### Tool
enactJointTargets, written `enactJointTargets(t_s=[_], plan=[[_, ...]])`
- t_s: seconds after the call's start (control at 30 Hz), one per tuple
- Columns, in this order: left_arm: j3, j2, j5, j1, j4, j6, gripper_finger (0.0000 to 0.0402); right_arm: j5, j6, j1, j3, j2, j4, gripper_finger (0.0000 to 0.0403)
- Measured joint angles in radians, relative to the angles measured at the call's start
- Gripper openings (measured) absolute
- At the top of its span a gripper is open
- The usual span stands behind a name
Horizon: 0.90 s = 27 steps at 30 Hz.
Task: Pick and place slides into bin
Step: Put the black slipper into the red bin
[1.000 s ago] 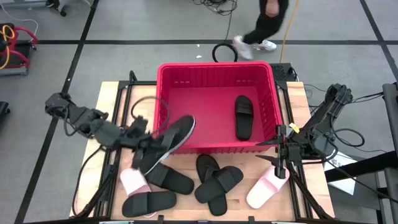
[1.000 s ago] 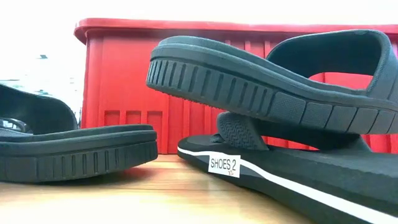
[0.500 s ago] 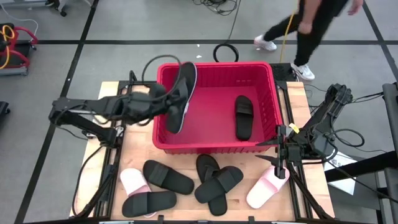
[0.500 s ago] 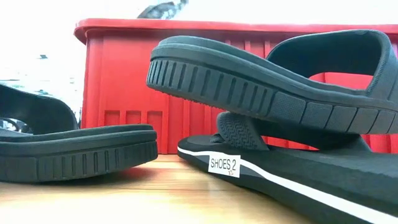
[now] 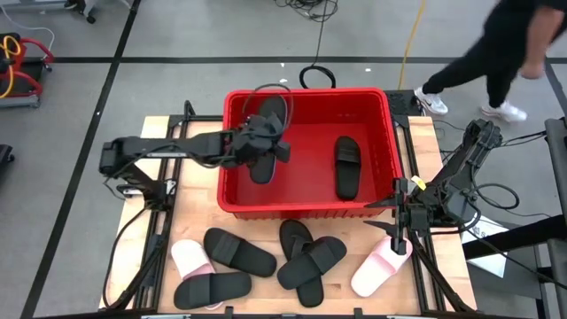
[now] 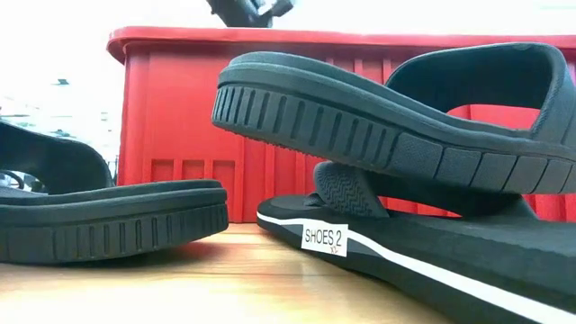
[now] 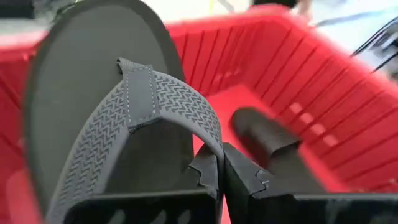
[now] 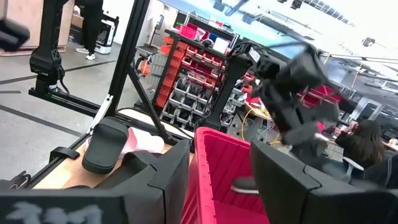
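Note:
A black thong-style slide (image 5: 268, 133) hangs over the left half of the red bin (image 5: 306, 211), with my left gripper (image 5: 259, 146) (image 7: 222, 163) shut on it. In the low view only that gripper's body shows, above the bin's rim (image 6: 270, 38). One black slide (image 5: 347, 167) lies flat on the bin's floor at the right. My right gripper (image 5: 395, 209) (image 8: 221, 180) waits open beside the bin's near right corner. Several black slides (image 5: 239, 252) and two pale pink slides (image 5: 189, 259) lie on the table in front of the bin. My left gripper pinches the slide's textured thong strap (image 7: 208, 134) between its two fingers, on one arm of the strap. The fingers come from the table's left, slanting downward. The slide is lifted clear above the bin's floor, standing up beyond the fingers with its footbed toward the wrist.
The bin's left wall (image 5: 223, 151) lies under my left arm. A pink slide (image 5: 376, 270) lies just near of my right gripper. In the low view two stacked black slides (image 6: 387, 117) fill the foreground. A person (image 5: 496, 62) walks behind the table's far right corner.
My left gripper has swung from beside the bin's near left corner toward the far edge and then right over the bin's left wall, tipping downward, shut on the slide throughout. The slide now hangs over the bin's inside. The person behind has walked to the right.

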Motion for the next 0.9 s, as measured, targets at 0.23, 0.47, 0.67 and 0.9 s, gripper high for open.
enactJointTargets(t_s=[0.23, 0.47, 0.67, 0.9], plan=[[0.000, 0.102, 0.034, 0.043, -0.068, -0.076, 0.0000, -0.002, 0.000, 0.000, 0.000, 0.000, 0.000, 0.0160], [0.000, 0.170, 0.034, 0.075, -0.206, -0.174, 0.0000, -0.003, -0.008, 0.000, 0.000, 0.000, 0.000, 0.0160], [0.000, 0.223, 0.054, 0.095, -0.208, -0.182, 0.0000, -0.003, -0.030, 0.000, 0.000, 0.000, 0.000, 0.0160], [0.000, 0.285, 0.120, 0.125, -0.214, -0.219, 0.0000, -0.004, -0.052, 0.000, 0.000, 0.000, 0.000, 0.0160]])
